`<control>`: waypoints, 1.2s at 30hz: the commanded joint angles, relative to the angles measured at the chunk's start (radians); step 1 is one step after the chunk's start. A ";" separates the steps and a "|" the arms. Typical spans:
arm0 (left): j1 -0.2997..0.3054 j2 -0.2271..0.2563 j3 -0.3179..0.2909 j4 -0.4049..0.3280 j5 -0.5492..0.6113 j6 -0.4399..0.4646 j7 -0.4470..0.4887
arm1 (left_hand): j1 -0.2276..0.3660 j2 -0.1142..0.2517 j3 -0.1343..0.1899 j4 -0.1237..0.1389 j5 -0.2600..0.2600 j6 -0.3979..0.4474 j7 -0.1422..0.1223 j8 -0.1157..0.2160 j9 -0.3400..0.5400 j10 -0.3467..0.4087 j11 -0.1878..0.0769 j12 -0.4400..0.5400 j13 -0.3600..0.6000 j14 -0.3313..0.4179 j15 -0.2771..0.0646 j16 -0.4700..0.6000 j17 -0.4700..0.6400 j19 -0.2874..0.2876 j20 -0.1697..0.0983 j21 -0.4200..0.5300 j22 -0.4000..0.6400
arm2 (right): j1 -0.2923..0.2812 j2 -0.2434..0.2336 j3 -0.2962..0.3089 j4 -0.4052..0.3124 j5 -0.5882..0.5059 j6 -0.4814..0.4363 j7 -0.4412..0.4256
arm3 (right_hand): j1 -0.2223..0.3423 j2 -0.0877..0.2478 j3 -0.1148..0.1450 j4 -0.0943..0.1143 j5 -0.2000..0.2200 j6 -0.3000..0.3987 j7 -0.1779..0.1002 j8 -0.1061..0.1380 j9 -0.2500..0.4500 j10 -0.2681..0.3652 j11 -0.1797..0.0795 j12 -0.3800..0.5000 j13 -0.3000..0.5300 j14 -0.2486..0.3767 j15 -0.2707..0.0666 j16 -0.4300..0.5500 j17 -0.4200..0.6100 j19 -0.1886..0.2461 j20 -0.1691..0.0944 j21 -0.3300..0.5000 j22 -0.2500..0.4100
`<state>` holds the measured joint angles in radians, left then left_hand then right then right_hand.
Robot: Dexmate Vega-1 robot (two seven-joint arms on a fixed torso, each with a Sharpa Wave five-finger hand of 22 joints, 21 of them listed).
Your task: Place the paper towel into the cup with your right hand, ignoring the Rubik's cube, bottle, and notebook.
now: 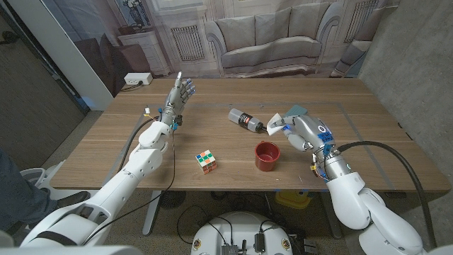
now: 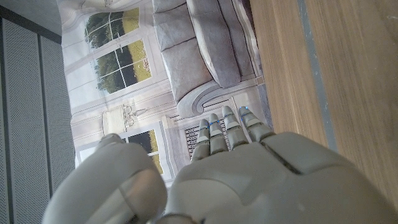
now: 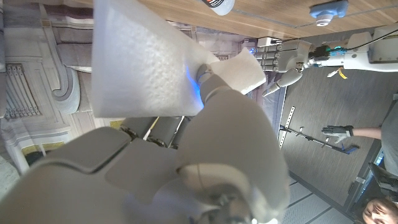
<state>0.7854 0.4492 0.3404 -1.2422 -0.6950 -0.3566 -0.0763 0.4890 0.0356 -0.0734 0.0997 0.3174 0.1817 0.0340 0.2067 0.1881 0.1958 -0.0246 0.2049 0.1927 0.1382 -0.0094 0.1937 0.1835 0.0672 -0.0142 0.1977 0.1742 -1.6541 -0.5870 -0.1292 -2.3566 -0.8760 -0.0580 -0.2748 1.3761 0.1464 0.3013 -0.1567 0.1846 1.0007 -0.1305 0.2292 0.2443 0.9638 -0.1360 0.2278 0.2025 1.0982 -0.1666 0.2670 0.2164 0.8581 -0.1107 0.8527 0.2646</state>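
Nearest to me on the wooden bench [image 1: 233, 180] I see the Rubik's cube [image 1: 206, 161] at about 9 o'clock from the red cup [image 1: 267, 155], a little way off. My right hand [image 1: 301, 131] is up at about 1 o'clock from the cup, and it holds the white paper towel [image 1: 277, 123] pinched in its fingers, above the bench and just past the cup's rim, not in the cup yet. The wrist camera shows the towel [image 3: 149, 62] sticking out from those fingers. The bottle [image 1: 244, 120] lies on its side at 11 o'clock from the cup. Far over at 10 o'clock my left hand [image 1: 180, 94] holds nothing, fingers straight and apart.
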 commanded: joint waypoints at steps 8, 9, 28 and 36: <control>0.007 0.003 -0.005 -0.005 0.000 -0.007 0.002 | 0.005 0.008 -0.007 0.001 -0.002 0.009 0.004 0.004 0.005 0.006 0.001 0.002 0.003 0.007 -0.004 -0.001 0.002 0.007 -0.001 0.003 0.005 | 0.055 -0.011 -0.035 0.025 0.039 0.053 0.086 | 0.008 0.004 0.003 0.000 0.008 0.010 0.002 0.002 0.008 0.002 0.005 0.001 0.004 0.052 -0.072 0.001 0.002 0.005 -0.112 0.016 -0.004; 0.007 0.003 -0.006 -0.005 -0.001 -0.008 0.002 | 0.005 0.008 -0.007 0.001 -0.002 0.009 0.004 0.004 0.005 0.006 0.001 0.002 0.003 0.007 -0.004 -0.001 0.002 0.006 -0.001 0.003 0.005 | 0.056 -0.012 -0.038 0.024 0.031 0.051 0.087 | 0.008 0.004 0.003 0.000 0.008 0.012 0.001 0.003 0.008 0.003 0.006 0.001 0.004 0.052 -0.072 0.000 0.002 0.005 -0.112 0.017 -0.004; 0.029 0.012 -0.014 -0.028 -0.005 -0.015 0.008 | 0.007 0.010 -0.010 0.001 -0.003 0.012 0.004 0.004 0.005 0.006 0.000 0.001 0.003 0.008 -0.004 -0.001 0.002 0.008 -0.002 0.003 0.005 | 0.099 -0.047 -0.081 0.031 -0.036 0.023 0.157 | -0.003 0.001 -0.001 0.009 0.012 0.018 -0.004 -0.003 0.006 0.006 0.002 0.002 0.004 0.053 -0.072 -0.007 0.000 -0.006 -0.109 0.030 -0.015; 0.047 0.020 -0.019 -0.051 -0.005 -0.011 0.022 | 0.008 0.011 -0.012 0.001 -0.003 0.011 0.004 0.003 0.006 0.005 -0.003 0.001 0.003 0.009 -0.003 -0.001 0.002 0.008 -0.001 0.003 0.005 | 0.103 -0.050 -0.092 0.046 -0.032 -0.001 0.181 | -0.009 0.001 -0.003 0.012 0.014 0.022 -0.005 -0.004 0.006 0.015 -0.002 0.005 0.004 0.053 -0.072 -0.010 -0.001 -0.009 -0.108 0.035 -0.019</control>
<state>0.8110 0.4593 0.3278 -1.2660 -0.6993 -0.3716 -0.0697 0.4928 0.0394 -0.0816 0.0968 0.3175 0.1885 0.0411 0.2067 0.1881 0.1957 -0.0247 0.2049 0.1927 0.1418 -0.0130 0.1937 0.1835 0.0671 -0.0143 0.1977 0.1742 -1.5625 -0.6297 -0.2046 -2.3252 -0.9059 -0.0322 -0.1307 1.3775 0.1463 0.2978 -0.1531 0.1892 1.0158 -0.1350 0.2255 0.2488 0.9735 -0.1341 0.2279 0.2024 1.1017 -0.1631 0.2605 0.2111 0.8542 -0.1071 0.8807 0.2459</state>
